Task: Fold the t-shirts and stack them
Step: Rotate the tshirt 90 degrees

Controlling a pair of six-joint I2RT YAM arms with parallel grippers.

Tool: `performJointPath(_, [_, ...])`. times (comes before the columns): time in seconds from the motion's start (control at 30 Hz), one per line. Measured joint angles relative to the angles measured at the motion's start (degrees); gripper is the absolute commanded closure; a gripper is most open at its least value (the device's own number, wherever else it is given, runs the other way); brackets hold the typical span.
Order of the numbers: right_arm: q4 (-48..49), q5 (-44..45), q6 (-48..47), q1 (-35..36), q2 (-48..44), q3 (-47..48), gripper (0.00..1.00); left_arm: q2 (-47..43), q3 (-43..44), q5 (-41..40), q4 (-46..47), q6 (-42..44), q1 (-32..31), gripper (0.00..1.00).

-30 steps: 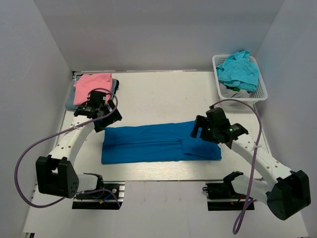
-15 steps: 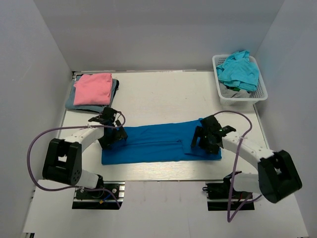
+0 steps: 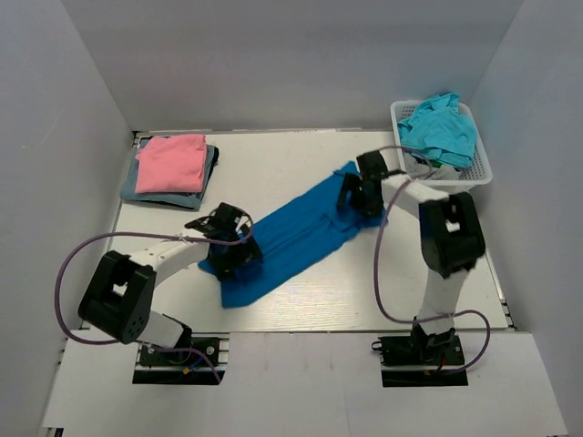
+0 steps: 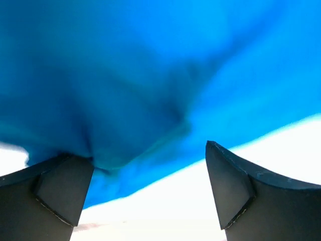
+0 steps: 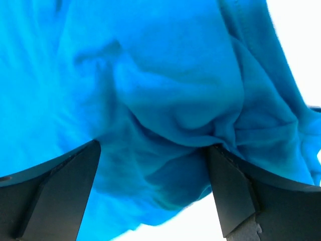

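The royal-blue t-shirt (image 3: pixel 291 232), folded into a long band, lies slantwise on the table from near left to far right. My left gripper (image 3: pixel 233 257) is low over its near-left end. In the left wrist view (image 4: pixel 149 150) the jaws stand wide apart, with blue cloth (image 4: pixel 150 75) reaching the left finger (image 4: pixel 60 191). My right gripper (image 3: pixel 360 196) is low over the far-right end. In the right wrist view (image 5: pixel 154 145) the jaws stand wide apart with bunched blue cloth (image 5: pixel 165 100) between them. A folded pink shirt (image 3: pixel 170 162) lies on a grey-blue one (image 3: pixel 146 194) at the far left.
A white lattice basket (image 3: pixel 481 171) at the far right corner holds a crumpled turquoise shirt (image 3: pixel 439 127) over other cloth. Grey walls close in the table on three sides. The right arm's cable (image 3: pixel 387 273) loops over the table's right part.
The blue shirt lay level across the table's front and now lies slantwise. My right gripper went far and left with its end. My left gripper went right and nearer along the other end.
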Motion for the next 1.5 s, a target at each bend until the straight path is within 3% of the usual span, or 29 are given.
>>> performJointPath(0.13, [1.68, -7.91, -8.79, -1.73, 16.83, 23.39, 0.1, 4.9, 3.23, 15.5, -3.32, -2.95, -7.3, 0.0])
performJointPath(0.23, [2.36, -13.07, -15.3, -1.66, 24.9, 35.58, 0.1, 9.7, 5.99, 23.56, -7.19, -1.86, -12.44, 0.0])
performJointPath(0.43, [0.31, -17.25, -22.99, -0.28, 24.02, 37.11, 0.1, 12.2, 15.41, 32.22, -6.32, 3.89, -21.0, 0.0])
performJointPath(0.57, [-1.6, -16.87, -24.44, 0.59, 19.34, 36.68, 0.1, 12.24, 20.5, 34.36, -5.88, 8.59, -23.39, 0.0])
performJointPath(0.67, [-2.93, -14.05, -23.43, 1.66, 15.02, 36.65, 0.1, 11.37, 24.46, 29.42, -9.05, 11.17, -23.54, 0.0])
performJointPath(0.77, [-4.61, -10.54, -19.47, 3.43, 10.19, 34.32, 0.1, 7.23, 27.47, 17.0, -15.1, 10.67, -22.8, 0.0])
performJointPath(0.9, [-6.14, -8.31, -13.0, 8.94, 2.49, 23.78, 0.1, -3.82, 29.42, -5.25, -26.45, 2.01, -21.92, 0.0])
performJointPath(1.0, [-6.71, -8.87, -8.85, 15.37, 0.92, 18.6, 0.1, -14.56, 26.4, -16.79, -31.47, -4.59, -21.62, 0.0])
performJointPath(1.2, [-7.76, -8.61, -0.9, 26.93, 4.33, 16.57, 0.1, -27.89, 17.77, -23.87, -34.34, -10.38, -21.64, 0.0])
performJointPath(1.5, [-5.95, -10.12, 4.13, 27.52, 6.01, 9.05, 0.1, -25.44, 15.63, -25.44, -36.39, -12.98, -21.66, 0.0])
